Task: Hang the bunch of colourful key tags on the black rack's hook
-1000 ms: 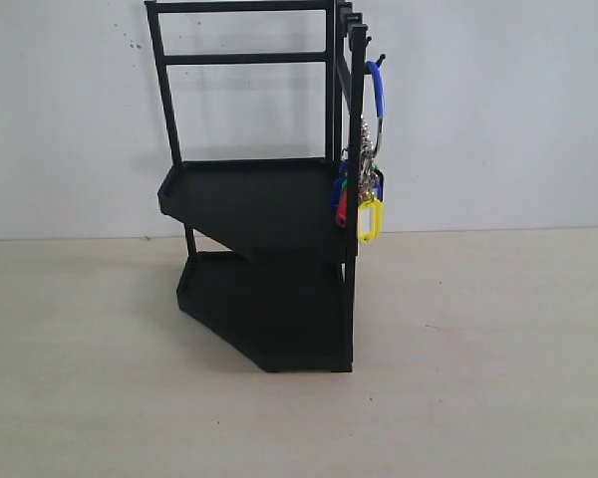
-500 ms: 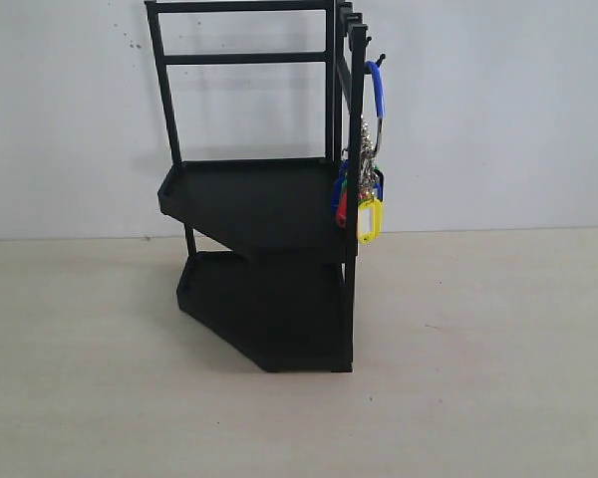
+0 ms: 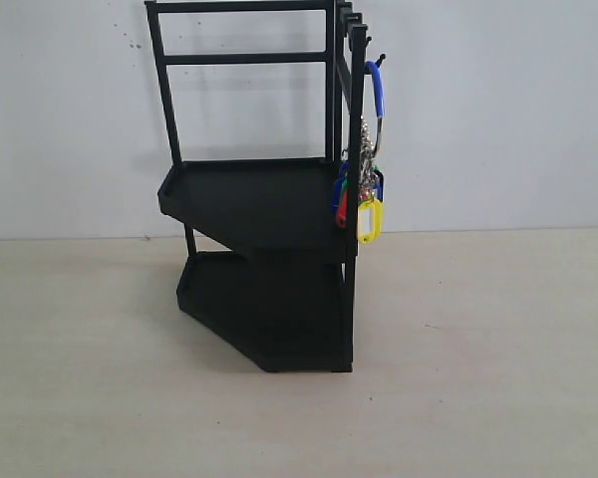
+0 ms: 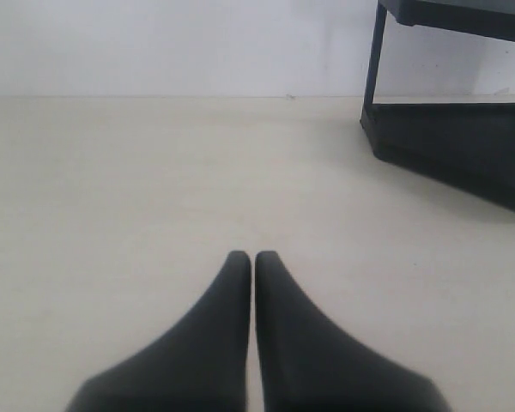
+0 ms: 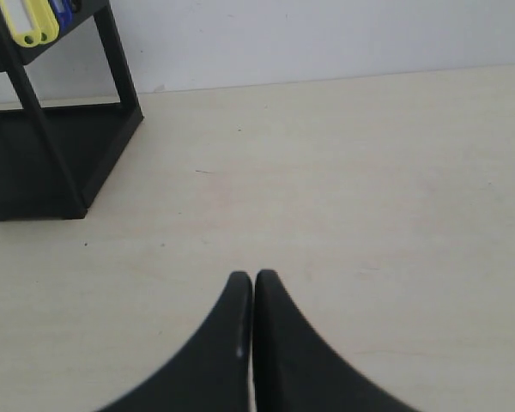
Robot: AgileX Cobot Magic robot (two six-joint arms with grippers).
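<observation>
The colourful key tag bunch [image 3: 367, 189] hangs by its blue-sleeved ring from the hook [image 3: 378, 60] on the upper right post of the black rack [image 3: 264, 199]. Its yellow, red and blue tags dangle beside the upper tray. The right wrist view catches the yellow and blue tags [image 5: 33, 19] and the rack's base [image 5: 43, 163]. My left gripper [image 4: 253, 256] is shut with nothing in it, low over the table, with the rack's foot [image 4: 451, 137] ahead of it. My right gripper [image 5: 252, 275] is shut and empty too, away from the rack. Neither arm shows in the exterior view.
The rack stands on a pale wooden table [image 3: 478, 349] against a white wall [image 3: 498, 110]. Bare tabletop lies in front of both grippers and on either side of the rack.
</observation>
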